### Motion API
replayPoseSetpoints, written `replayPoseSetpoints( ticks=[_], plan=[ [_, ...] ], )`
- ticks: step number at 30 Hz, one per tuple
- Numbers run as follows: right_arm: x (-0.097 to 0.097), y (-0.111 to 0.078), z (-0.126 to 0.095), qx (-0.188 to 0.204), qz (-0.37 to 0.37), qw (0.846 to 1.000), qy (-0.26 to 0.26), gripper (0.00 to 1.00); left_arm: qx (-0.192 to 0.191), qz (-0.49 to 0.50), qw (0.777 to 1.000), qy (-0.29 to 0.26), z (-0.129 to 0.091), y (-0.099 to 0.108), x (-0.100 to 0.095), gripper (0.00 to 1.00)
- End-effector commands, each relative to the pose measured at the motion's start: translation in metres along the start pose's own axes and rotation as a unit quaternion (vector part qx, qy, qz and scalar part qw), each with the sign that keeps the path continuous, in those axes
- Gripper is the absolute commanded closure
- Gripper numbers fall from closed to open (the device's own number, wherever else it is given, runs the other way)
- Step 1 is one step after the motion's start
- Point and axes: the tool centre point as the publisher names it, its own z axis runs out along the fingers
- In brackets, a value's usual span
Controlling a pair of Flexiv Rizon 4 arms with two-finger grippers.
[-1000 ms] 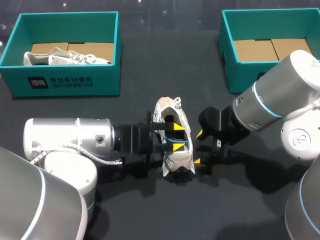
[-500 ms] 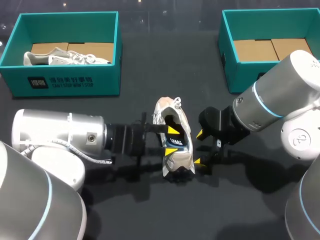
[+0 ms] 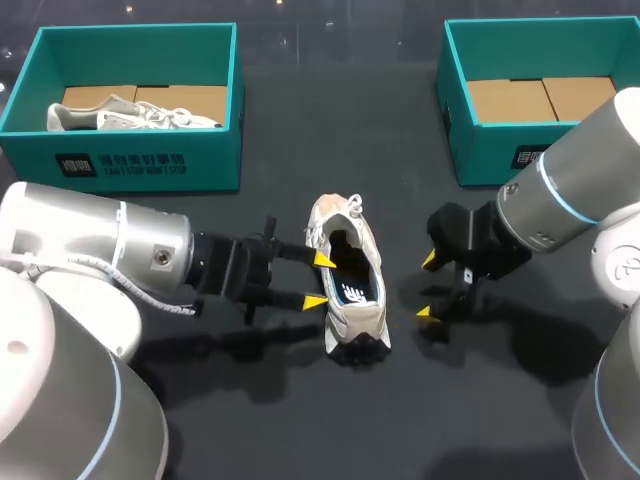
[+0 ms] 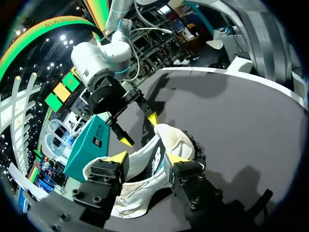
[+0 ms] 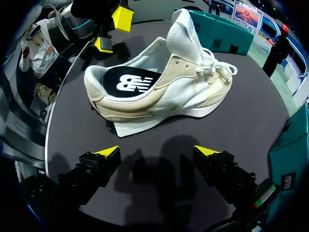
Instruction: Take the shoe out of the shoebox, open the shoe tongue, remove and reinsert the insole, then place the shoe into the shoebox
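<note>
You have two shoes to keep track of. One shoe [image 3: 348, 290] stands upright on its sole on the dark worktop [image 3: 300, 420], toe toward the far side, tongue raised, with one dark insole [image 3: 352, 292] lying inside. The second shoe [image 3: 130, 115] lies in the left shoebox [image 3: 130, 165], far from the worktop shoe on your left.

There are two teal shoeboxes. The right shoebox [image 3: 490, 150] is far from the shoe on your right and shows only its cardboard floor.

You have two tools, and both stand wide with nothing held. The left tool [image 3: 319, 280] is at the shoe's left flank, its yellow tips just at the edge of the upper. The right tool [image 3: 427, 286] is on the shoe's right, clear of it, with bare worktop between. Nothing else lies around the shoe.

From the head view you cannot judge whether the left tips touch the shoe. The left wrist view shows the shoe [image 4: 174, 140] just ahead of that tool [image 4: 147, 158], with the right tool [image 4: 139, 129] beyond it. The right wrist view gives you the shoe's [image 5: 159, 92] full side, the insole [image 5: 128, 82] flat in the heel, and a gap between the shoe and the right tool [image 5: 157, 151], with the left tool [image 5: 112, 31] on the far side.
</note>
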Motion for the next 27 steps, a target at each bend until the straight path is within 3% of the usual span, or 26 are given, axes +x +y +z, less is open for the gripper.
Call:
replayPoseSetpoints(
  ticks=[1, 5, 18, 20, 21, 22, 25, 27],
  plan=[
    [0.004, -0.015, -0.037, 0.003, 0.005, 1.000, -0.001, 0.00, -0.007, 0.005, 0.998, 0.054, -0.027, 0.003, -0.002, 0.53],
    [0.003, -0.023, -0.044, -0.005, 0.005, 1.000, -0.003, 0.00, -0.010, 0.015, 0.996, 0.084, -0.038, 0.007, -0.005, 0.53],
    [0.003, -0.023, -0.044, -0.005, 0.005, 1.000, -0.003, 0.00, 0.003, 0.081, 0.975, 0.206, -0.076, 0.019, -0.027, 0.53],
    [0.003, -0.023, -0.044, -0.005, 0.005, 1.000, -0.003, 0.00, 0.006, 0.100, 0.967, 0.234, -0.081, 0.019, -0.029, 0.60],
    [0.003, -0.023, -0.044, -0.005, 0.005, 1.000, -0.003, 0.00, 0.007, 0.111, 0.962, 0.248, -0.084, 0.019, -0.029, 0.70],
    [0.003, -0.023, -0.044, -0.005, 0.005, 1.000, -0.003, 0.00, 0.007, 0.125, 0.957, 0.263, -0.086, 0.019, -0.028, 0.98],
    [0.003, -0.023, -0.044, -0.005, 0.005, 1.000, -0.003, 0.00, 0.023, 0.176, 0.937, 0.301, -0.093, 0.021, -0.028, 1.00],
    [0.003, -0.023, -0.044, -0.005, 0.005, 1.000, -0.003, 0.00, 0.023, 0.176, 0.937, 0.301, -0.093, 0.021, -0.028, 1.00]
  ],
)
